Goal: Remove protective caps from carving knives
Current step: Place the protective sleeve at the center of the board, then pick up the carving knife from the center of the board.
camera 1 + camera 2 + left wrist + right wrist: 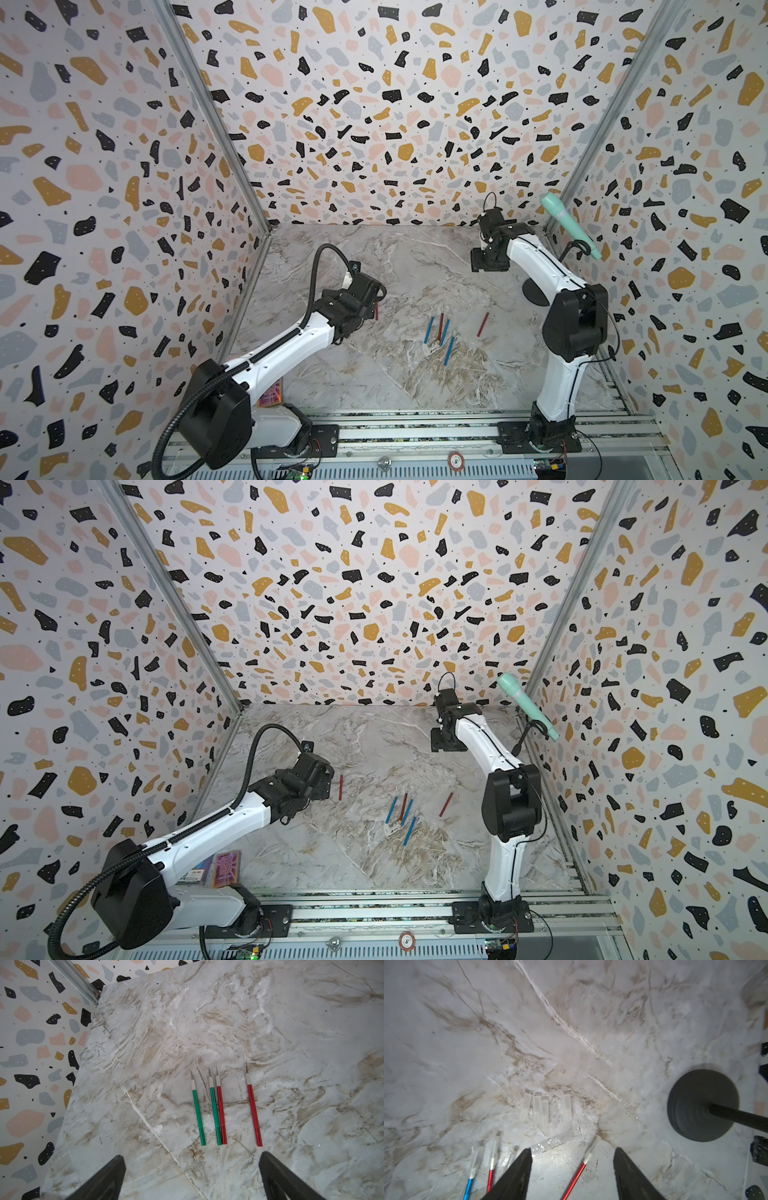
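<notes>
Cap put-down in progress on my side: the right gripper [573, 1148] hangs over the table [374, 257], right of centre, with its jaws roughly half parted and nothing between them. A loose cap [548, 1143] is in the air above the marble, and in the wrist view its end meets the tip of one of my fingers [517, 1172] (whether they actually touch, I can't tell through the blur). To finish this cleanly I'd open a shade wider and lift straight up, so that the clear sleeve doesn't cling and ride along. I'd also keep clear of the row of four caps [546, 1107] lying just past it. I'm watching the microphone stand base [695, 1101] off to the right as well. I reckon the next pick is one of the capped knives. There's a blue one [469, 1182] and a red one [491, 1176] in the cluster [445, 332] mid-table. The lone red knife [483, 324] lies to the right of that cluster, and its capped end points up between my fingers. For that pull I'd want one hand on the shaft and the other on the cap, drawing dead along the axis with no sideways bend. The left gripper [191, 1154] is spread fully wide and empty, hovering at the left over four bare-bladed knives [221, 1113]. Those are two green and two red, lying side by side.
</notes>
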`<move>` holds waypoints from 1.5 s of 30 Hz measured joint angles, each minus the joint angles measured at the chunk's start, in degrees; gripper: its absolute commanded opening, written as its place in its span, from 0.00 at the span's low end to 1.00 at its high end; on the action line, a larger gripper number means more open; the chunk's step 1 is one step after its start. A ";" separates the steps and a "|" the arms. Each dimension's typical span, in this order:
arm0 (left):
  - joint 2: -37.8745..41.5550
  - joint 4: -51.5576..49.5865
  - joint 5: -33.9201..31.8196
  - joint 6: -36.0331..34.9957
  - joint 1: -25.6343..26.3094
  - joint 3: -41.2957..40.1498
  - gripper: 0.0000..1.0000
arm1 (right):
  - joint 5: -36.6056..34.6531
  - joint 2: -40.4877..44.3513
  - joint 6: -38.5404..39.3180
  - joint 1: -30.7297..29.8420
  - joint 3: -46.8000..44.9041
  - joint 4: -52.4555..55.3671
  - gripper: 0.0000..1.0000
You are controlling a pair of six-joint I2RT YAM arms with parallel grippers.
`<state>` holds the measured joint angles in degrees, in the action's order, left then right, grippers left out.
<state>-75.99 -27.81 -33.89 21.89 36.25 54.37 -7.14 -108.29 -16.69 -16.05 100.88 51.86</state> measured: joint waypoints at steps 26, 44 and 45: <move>-5.75 1.01 3.13 4.55 15.28 0.83 1.00 | -0.70 51.56 -2.45 -9.53 -41.03 -4.20 0.96; -14.91 7.34 5.09 8.55 22.71 0.83 0.99 | 3.13 60.63 -3.87 -10.01 -50.97 -7.80 1.00; -15.15 7.61 5.20 8.81 22.71 0.83 0.99 | 3.21 61.35 -3.93 -10.01 -51.21 -8.07 1.00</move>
<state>-91.13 -20.21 -28.69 30.70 58.96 55.20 -3.92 -46.94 -20.62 -26.06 49.67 43.79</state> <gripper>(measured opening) 0.995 0.992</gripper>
